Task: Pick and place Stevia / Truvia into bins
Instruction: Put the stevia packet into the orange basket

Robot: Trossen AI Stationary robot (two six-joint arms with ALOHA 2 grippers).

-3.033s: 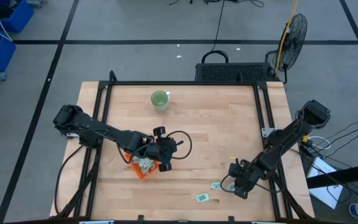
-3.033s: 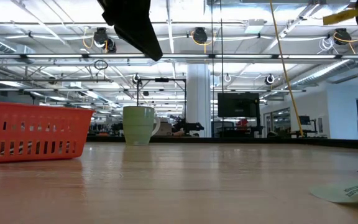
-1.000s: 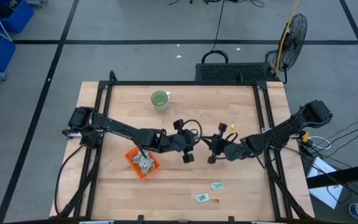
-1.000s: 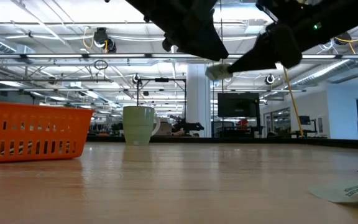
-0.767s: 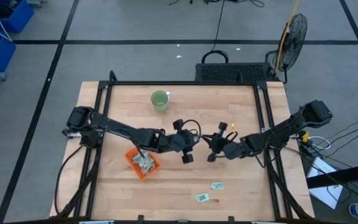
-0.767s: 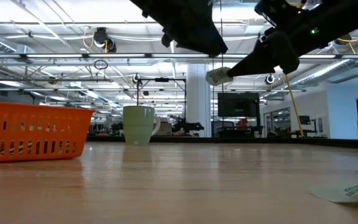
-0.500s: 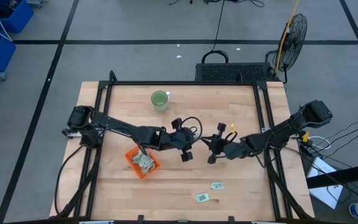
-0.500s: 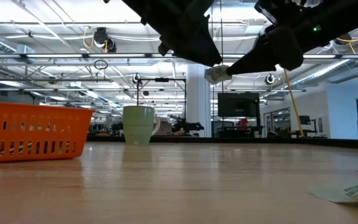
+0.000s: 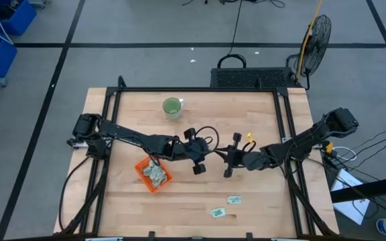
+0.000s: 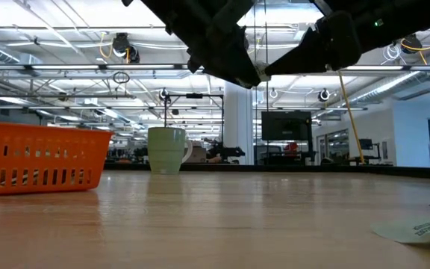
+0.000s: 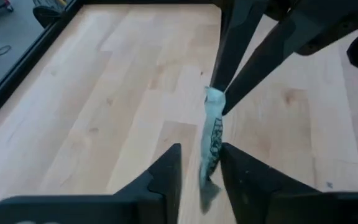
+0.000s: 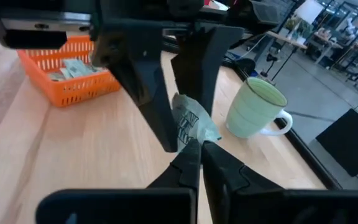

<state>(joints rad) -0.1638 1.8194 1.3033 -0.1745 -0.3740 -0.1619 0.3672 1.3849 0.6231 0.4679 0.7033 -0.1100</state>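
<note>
My right gripper (image 12: 194, 149) has its fingers pressed together on one end of a Stevia sachet (image 12: 190, 124), and it holds the sachet in the air above the middle of the table (image 9: 246, 120). The sachet hangs between the two arms, with its long axis running from my right fingers toward the left ones. In the left wrist view, the free end of the sachet (image 11: 211, 146) sits inside the gap of my left gripper (image 11: 199, 171). Those fingers are apart, one on each side of the paper, and I cannot tell if they touch it already. So this is a hand-over in the air, I think: the left fingers need only to close on the flat sides, then the right ones can let go. The orange tray (image 9: 141, 167) lies on the left arm's side, near that arm, with several sachets inside. Two more sachets (image 9: 225, 206) lie on the table, nearer to the right arm.
</note>
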